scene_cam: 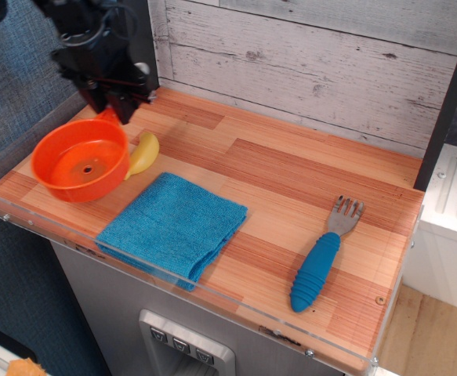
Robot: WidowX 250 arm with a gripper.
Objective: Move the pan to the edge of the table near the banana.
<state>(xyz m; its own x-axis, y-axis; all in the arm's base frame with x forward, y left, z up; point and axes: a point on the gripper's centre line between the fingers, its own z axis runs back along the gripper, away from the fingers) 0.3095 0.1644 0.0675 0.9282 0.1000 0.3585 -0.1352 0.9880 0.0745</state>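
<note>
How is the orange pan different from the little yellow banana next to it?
The pan is bright orange, round and hollow like a bowl; the banana is yellow, stubby and slightly curved. The pan is much wider than the banana. The claw is at the pan's handle end, while the banana lies free on the table. Both look like plastic toys and sit side by side at the table's left end.
</note>
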